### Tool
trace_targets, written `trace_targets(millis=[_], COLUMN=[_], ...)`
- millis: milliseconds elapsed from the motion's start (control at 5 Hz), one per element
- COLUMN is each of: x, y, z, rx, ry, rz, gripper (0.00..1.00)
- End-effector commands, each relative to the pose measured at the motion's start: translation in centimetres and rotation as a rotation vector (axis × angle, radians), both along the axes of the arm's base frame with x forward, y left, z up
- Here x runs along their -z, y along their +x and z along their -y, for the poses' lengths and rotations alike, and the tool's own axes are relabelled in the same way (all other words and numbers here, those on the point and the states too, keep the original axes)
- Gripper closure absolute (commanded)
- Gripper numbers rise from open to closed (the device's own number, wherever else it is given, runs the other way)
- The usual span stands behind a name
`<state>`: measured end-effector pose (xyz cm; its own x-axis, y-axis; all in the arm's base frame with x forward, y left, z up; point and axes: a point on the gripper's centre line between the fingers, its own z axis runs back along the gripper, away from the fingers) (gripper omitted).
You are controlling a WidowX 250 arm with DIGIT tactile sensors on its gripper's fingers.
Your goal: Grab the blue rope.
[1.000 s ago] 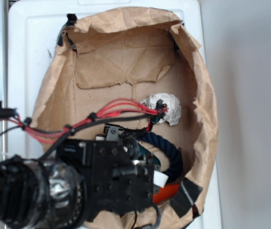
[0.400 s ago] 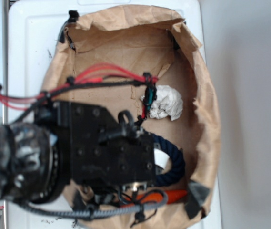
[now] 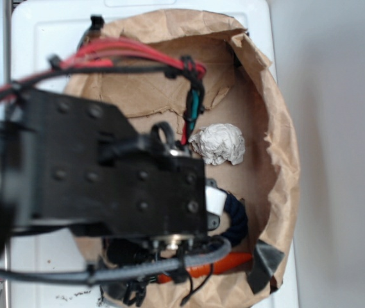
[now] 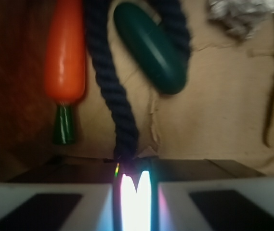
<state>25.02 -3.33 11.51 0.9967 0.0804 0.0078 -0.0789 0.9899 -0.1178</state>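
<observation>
Paper-lined bin (image 3: 278, 160): blue rope (image 4: 108, 82), carrot (image 4: 67, 53), foil ball (image 3: 219, 144).

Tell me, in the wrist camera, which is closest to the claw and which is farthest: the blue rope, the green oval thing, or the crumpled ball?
From the claw:
1. Blue rope, its end right at the claw.
2. Green oval thing, farther up, just right.
3. Crumpled ball, far top right corner.

The rope (image 4: 109, 79) is dark blue with twisted strands. The carrot (image 4: 65, 50) is bright orange with a dark green stem end. The oval thing (image 4: 152, 47) is plain dark green. The paper ball (image 3: 219, 144) is white and crinkly. The paper bag (image 3: 278, 135) is brown. The gripper (image 4: 136, 195) is black with white pads.
</observation>
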Motion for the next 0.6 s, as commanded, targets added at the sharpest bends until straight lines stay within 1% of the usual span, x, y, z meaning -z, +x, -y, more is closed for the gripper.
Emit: trace_targets(millis=[0, 200, 400], x=[-3.1, -2.1, 0.7], y=[2.1, 2.5, 3.1], z=[-1.5, -0.9, 0.0], rx=[-0.078, -0.054, -0.001], ry=[-0.007, 0.033, 0.074], rz=[0.118, 0.128, 0.104], gripper=[1.0, 0.0, 0.0])
